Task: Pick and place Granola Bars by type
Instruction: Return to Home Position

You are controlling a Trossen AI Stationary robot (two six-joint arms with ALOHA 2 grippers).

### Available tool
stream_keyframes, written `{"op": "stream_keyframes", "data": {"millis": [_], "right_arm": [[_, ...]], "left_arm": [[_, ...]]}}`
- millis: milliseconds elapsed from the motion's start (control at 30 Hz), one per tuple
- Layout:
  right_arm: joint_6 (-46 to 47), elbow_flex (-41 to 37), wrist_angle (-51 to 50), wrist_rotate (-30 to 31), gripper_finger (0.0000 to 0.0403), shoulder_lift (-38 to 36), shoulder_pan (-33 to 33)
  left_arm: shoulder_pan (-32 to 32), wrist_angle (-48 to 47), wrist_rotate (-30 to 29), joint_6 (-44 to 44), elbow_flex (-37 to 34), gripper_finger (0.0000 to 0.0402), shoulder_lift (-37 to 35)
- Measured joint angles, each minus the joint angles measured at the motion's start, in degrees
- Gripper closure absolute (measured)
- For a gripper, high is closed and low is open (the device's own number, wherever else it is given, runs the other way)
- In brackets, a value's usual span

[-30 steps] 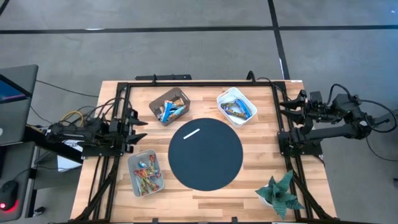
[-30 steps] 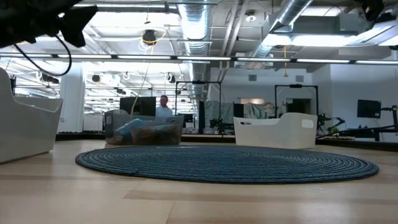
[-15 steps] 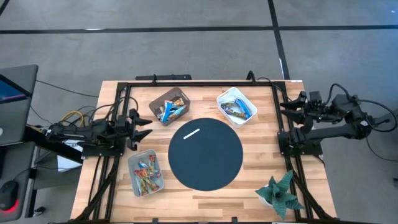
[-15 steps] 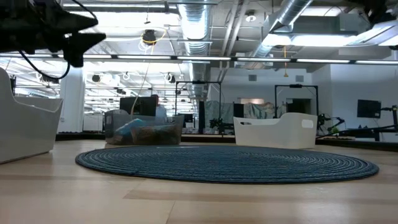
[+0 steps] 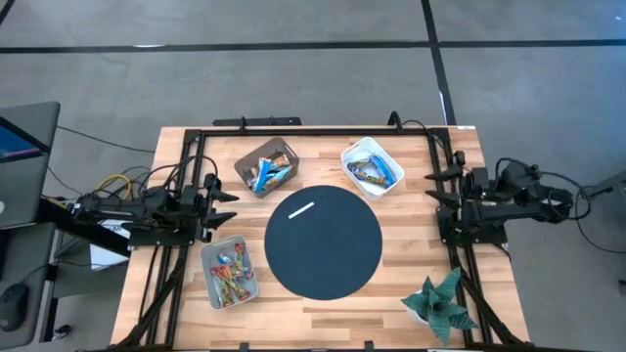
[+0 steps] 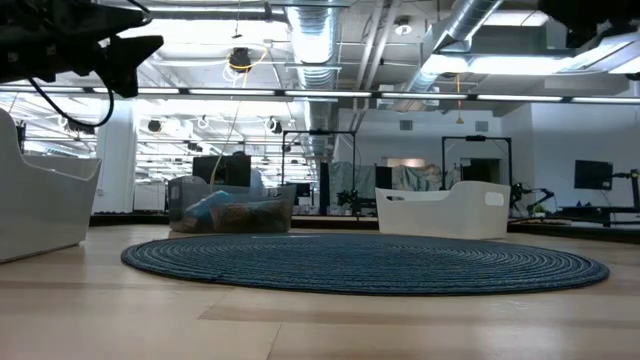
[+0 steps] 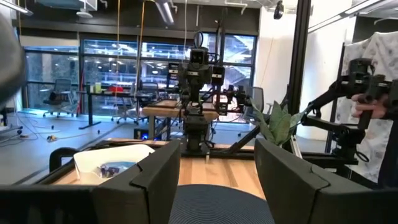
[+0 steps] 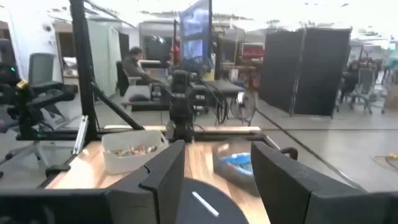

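Now, left gripper (image 5: 217,198): fingers spread wide with nothing between them. It has shifted only slightly in the last second and shows a touch lower in the low view, hanging well above the wood.
Grey bin (image 5: 207,252): near the left gripper, off to one side of its fingertips. It holds the red-wrapped Granola Bars (image 5: 229,272) and has not moved.
Dark bin (image 5: 243,161): ahead of the left gripper and off to its other side. Blue and orange-brown bars lie inside; it has not moved.
Round mat (image 5: 323,259): straight ahead of both grippers, between them. Only a thin white stick (image 5: 300,209) lies on it, and no bar.
White bin (image 5: 350,154): ahead of the right gripper and off to one side. Blue and darker wrappers lie inside.
Right gripper (image 5: 435,188): fingers wide apart and empty. This is the biggest change: its arm has folded in closer to its base, and the gripper now faces across the mat.
Meaning for the task: no bar shows on the bare wood or the mat, and both arms are drawn back empty-handed. The sorting looks finished and the return to rest nearly complete.
Writing: none can be read. The wrappers are too small to make out a brand, and the laptop (image 5: 20,147) beyond the left arm shows only a blue screen.
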Motion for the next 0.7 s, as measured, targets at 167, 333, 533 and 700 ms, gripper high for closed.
{"op": "stream_keyframes", "data": {"millis": [167, 333, 533, 700], "right_arm": [[-2.38, -3.89, 3.96, -4.72, 0.0226, 0.08, 0.01], [-2.01, -8.21, 10.45, -6.35, 0.0226, 0.06, 0.00], [-2.25, -12.09, 17.21, -8.55, 0.0226, -0.07, 0.00], [-0.94, -16.21, 22.80, -10.02, 0.0226, -0.05, 0.00]], "left_arm": [[0.00, -0.04, -0.02, 1.15, -0.02, 0.0203, 0.02], [0.00, -0.10, -0.72, 1.65, -0.04, 0.0203, 0.04], [0.00, -0.09, -0.67, 1.71, -0.06, 0.0203, 0.02], [0.02, -0.08, 0.79, 1.67, -0.07, 0.0203, 0.02]]}}
